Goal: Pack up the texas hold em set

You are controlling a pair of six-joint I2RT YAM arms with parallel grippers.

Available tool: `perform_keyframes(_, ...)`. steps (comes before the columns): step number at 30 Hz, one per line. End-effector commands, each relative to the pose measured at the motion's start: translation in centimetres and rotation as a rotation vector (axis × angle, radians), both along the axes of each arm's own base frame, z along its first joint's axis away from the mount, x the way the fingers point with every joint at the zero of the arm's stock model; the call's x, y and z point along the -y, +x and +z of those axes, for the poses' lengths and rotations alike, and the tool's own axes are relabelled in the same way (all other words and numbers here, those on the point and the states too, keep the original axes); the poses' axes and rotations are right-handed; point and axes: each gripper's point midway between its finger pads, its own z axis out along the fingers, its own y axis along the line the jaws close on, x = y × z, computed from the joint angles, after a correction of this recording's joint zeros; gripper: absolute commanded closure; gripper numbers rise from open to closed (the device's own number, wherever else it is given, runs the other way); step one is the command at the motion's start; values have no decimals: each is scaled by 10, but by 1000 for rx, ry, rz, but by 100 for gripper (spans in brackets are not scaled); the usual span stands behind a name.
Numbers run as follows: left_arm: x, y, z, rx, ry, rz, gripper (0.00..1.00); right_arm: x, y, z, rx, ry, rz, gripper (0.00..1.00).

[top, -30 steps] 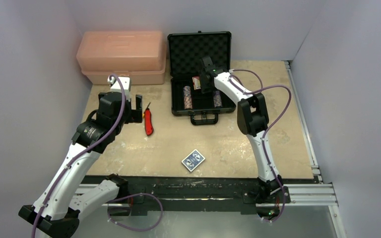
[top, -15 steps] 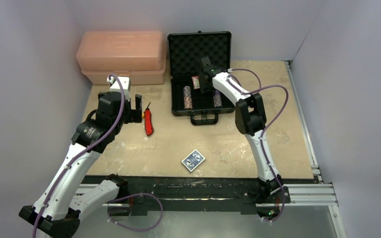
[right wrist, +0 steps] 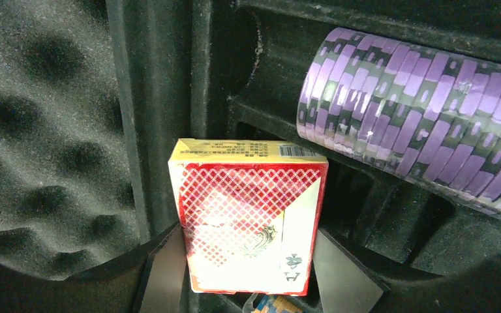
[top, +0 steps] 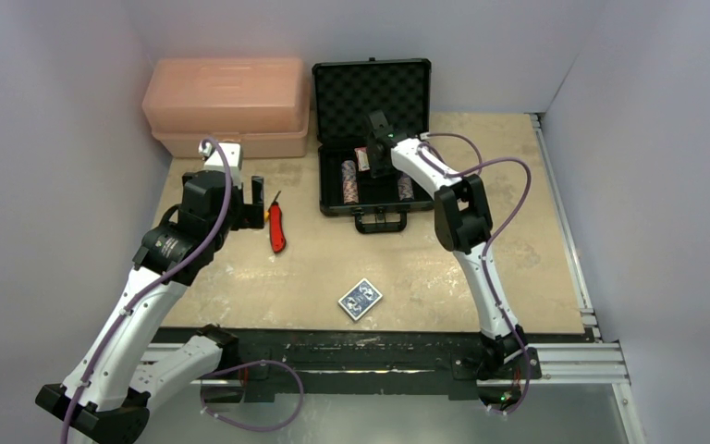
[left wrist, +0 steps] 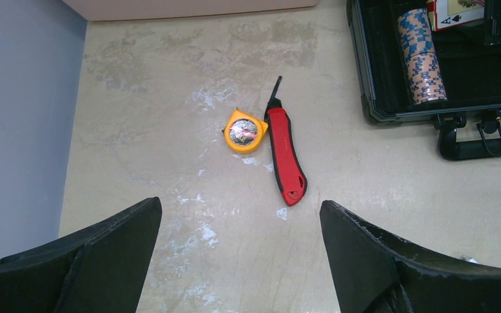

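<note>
since the earlier frame the right gripper [top: 366,157] has come down a little over the open black briefcase [top: 370,88], carrying the red card deck [right wrist: 251,215] with it; the left arm has not moved. the right jaws are closed on the deck's 2 long sides, holding it just above the case's foam tray, near the hinge side. a purple-white chip stack [right wrist: 417,124] lies on its side in a slot just beside the deck, and a 2nd chip stack [left wrist: 421,59] lies in the slot by the case's left wall. the blue card deck [top: 360,299] lies flat on the table [top: 536,259] near the front edge, well apart from the case. the left gripper [left wrist: 241,261] hangs with jaws spread wide and nothing between them, above a yellow tape measure [left wrist: 245,131] and a red utility knife [left wrist: 286,156] that lie just beside each other. a pink toolbox [top: 226,106] stands at the back left, closed.
</note>
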Motion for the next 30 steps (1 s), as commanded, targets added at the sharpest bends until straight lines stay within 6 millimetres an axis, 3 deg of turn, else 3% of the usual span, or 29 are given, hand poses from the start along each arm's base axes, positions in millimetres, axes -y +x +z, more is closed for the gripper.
perform_keyframes(1, 0, 3, 12, 48, -8, -9, 9, -11, -26, -19, -88, 1, 16, 100)
perform_keyframes(20, -2, 3, 10, 46, 2, -2, 9, -13, -60, -32, -184, 57, 92, 100)
perform_keyframes(21, -2, 4, 10, 45, 4, -1, 9, -14, -61, -34, -191, 63, 101, 80)
perform_keyframes(22, -2, 4, 10, 45, 4, -1, 9, -18, -60, -33, -186, 76, 127, 71)
perform_keyframes(27, -2, 4, 10, 44, 5, 0, 9, -21, -62, -33, -185, 83, 172, 50)
perform_keyframes(30, -2, 4, 9, 43, 6, 1, 9, -20, -64, -30, -185, 71, 185, 24)
